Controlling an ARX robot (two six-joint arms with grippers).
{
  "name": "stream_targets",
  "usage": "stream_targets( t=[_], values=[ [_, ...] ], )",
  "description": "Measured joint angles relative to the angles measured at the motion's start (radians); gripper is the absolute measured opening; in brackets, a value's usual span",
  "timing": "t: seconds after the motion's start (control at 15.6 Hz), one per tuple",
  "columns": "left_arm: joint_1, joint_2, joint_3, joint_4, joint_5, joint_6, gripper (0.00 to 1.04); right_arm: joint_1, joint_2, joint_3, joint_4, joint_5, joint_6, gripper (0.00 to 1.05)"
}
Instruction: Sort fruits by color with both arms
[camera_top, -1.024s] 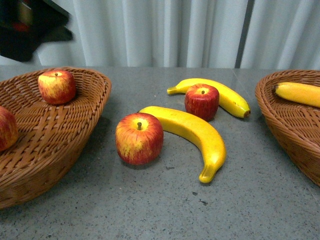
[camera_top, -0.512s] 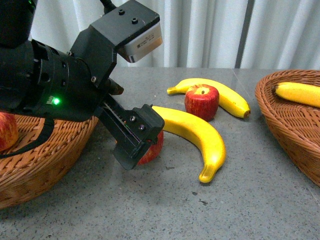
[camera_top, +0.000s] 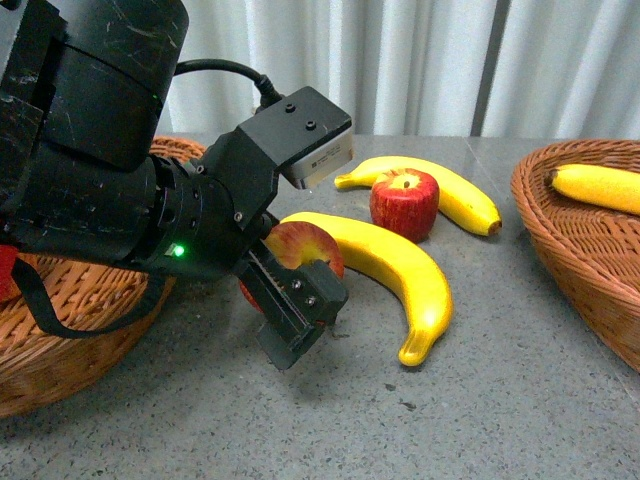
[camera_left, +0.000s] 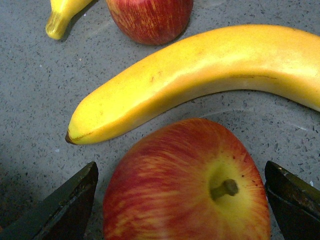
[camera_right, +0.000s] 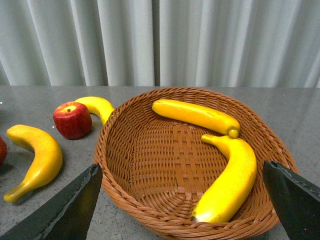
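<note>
Red apple (camera_left: 185, 185), yellow-streaked, stem up. Location: on the grey tabletop (camera_top: 500, 400), squarely between the jaws of the left gripper (camera_left: 181, 172). Jaws spread wide, one at each flank, not clamped; sliver of table showing between one finger (camera_left: 65, 205) and the skin, other side too close to tell contact.

Handling, as judged: light and stiff imitation fruit, not fragile; glossy rounded skin, prone to squirting out under an off-centre squeeze. Best hold across the widest girth, pads on opposite flanks.

Large banana (camera_left: 200, 80): just beyond the fingertips, close beside the apple, liable to a nudge. Second apple (camera_top: 404, 203) and second banana (camera_top: 460, 200): farther out past it, close together. Wicker basket (camera_top: 90, 360): back beside the left arm.

Right gripper (camera_right: 181, 170): jaws apart, holding nothing; ahead of its fingertips, another basket (camera_right: 125, 192) containing a straight banana (camera_right: 195, 116) and a curved banana (camera_right: 230, 180).

Writing: none on any fruit. Pale label (camera_top: 318, 160) on the housing above the left gripper, print too small to read.
</note>
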Motion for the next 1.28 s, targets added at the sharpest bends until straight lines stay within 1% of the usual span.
stream_targets(
  t=[0.06, 0.13, 0.19, 0.26, 0.38, 0.64, 0.83, 0.9, 0.96, 1.02, 1.09, 1.15, 1.22, 1.28],
  values=[
    [-0.003, 0.003, 0.0, -0.003, 0.003, 0.002, 0.98, 0.0, 0.0, 0.0, 0.0, 0.0, 0.0, 0.98],
    [-0.003, 0.005, 0.0, 0.0, 0.003, 0.002, 0.95, 0.0, 0.0, 0.0, 0.0, 0.0, 0.0, 0.98],
    [-0.003, 0.01, 0.0, 0.006, 0.007, 0.002, 0.84, 0.0, 0.0, 0.0, 0.0, 0.0, 0.0, 0.98],
    [-0.003, 0.011, 0.0, 0.006, 0.013, 0.0, 0.76, 0.0, 0.0, 0.0, 0.0, 0.0, 0.0, 0.98],
    [-0.003, 0.011, 0.0, 0.005, 0.026, -0.002, 0.72, 0.0, 0.0, 0.0, 0.0, 0.0, 0.0, 0.98],
    [0.023, -0.045, 0.0, 0.006, 0.027, -0.047, 0.71, 0.0, 0.0, 0.0, 0.0, 0.0, 0.0, 0.98],
    [0.113, -0.216, 0.011, 0.062, -0.036, -0.16, 0.71, 0.0, 0.0, 0.0, 0.0, 0.0, 0.0, 0.98],
    [0.193, -0.311, 0.01, 0.072, -0.122, -0.293, 0.71, 0.0, 0.0, 0.0, 0.0, 0.0, 0.0, 0.98],
    [0.25, -0.356, -0.024, 0.04, -0.17, -0.416, 0.71, 0.0, 0.0, 0.0, 0.0, 0.0, 0.0, 0.98],
    [0.266, -0.383, -0.094, -0.031, -0.209, -0.541, 0.71, 0.0, 0.0, 0.0, 0.0, 0.0, 0.0, 0.98],
    [0.266, -0.394, -0.152, -0.083, -0.204, -0.635, 0.71, 0.0, 0.0, 0.0, 0.0, 0.0, 0.0, 0.98],
    [0.264, -0.406, -0.163, -0.085, -0.196, -0.672, 0.71, 0.0, 0.0, 0.0, 0.0, 0.0, 0.0, 0.98],
    [0.264, -0.416, -0.163, -0.09, -0.211, -0.678, 0.71, 0.0, 0.0, 0.0, 0.0, 0.0, 0.0, 0.98],
    [0.264, -0.419, -0.163, -0.095, -0.215, -0.683, 0.73, 0.0, 0.0, 0.0, 0.0, 0.0, 0.0, 0.98]
  ],
)
